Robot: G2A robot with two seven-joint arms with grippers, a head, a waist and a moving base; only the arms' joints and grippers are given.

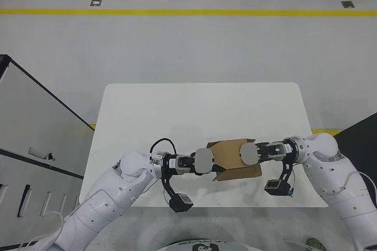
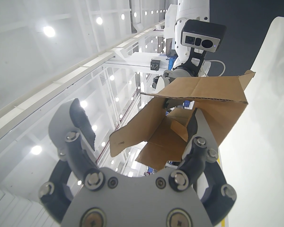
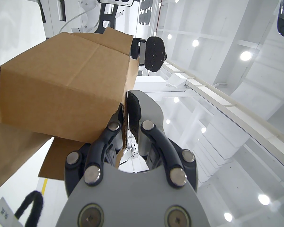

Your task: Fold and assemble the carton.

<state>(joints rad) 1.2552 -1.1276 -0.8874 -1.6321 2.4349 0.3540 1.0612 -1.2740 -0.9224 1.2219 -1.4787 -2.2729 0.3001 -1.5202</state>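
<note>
Right pincer point(image 3: 126, 111) was clenched on the carton point(image 3: 61, 83), pinching an edge of the brown board between its dark pads, while the left pincer point(image 2: 135, 113) stood released with its fingers spread wide. Largest in the top view was the white table point(image 1: 201, 106), with grey floor and a yellow line point(image 1: 188, 12) beyond its far side. Over the near part of that table, close to the front edge, the carton point(image 1: 229, 157) was between the two arms, the left pincer point(image 1: 204, 160) at one end and the right pincer point(image 1: 248, 152) at the other; it was held clear of the table. It was partly opened into a box, its side walls squared up and its ends unclosed. At the end facing the left arm, the carton point(image 2: 203, 90) gaped open and a loose flap point(image 2: 127, 140) hung outward at a slant. One left finger point(image 2: 191, 124) reached into that open end and lay against an inner wall, and the other point(image 2: 81, 119) stood outside in the air, apart from the board. From the right wrist, a padded left fingertip point(image 3: 155, 54) showed just past the carton's far end.
</note>
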